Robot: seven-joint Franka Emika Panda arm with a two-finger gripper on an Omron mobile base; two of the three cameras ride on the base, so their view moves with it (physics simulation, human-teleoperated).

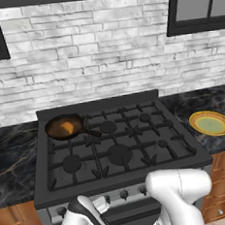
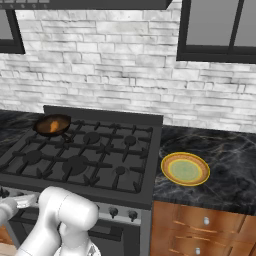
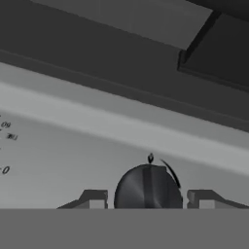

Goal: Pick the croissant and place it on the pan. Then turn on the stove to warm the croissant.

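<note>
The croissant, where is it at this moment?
The croissant lies inside the pan, which sits on the back left burner of the stove, near the brick wall. In the right base view it is at the far left.

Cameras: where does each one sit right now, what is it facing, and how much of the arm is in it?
Left base view: behind-left, looking over the stove; white arm lower right.
Right base view: behind-right, same stove; arm lower left.
Hand view: at the stove's front panel, a knob between the fingertips.
Both base views share the pan holding the croissant, and the yellow plate.
</note>
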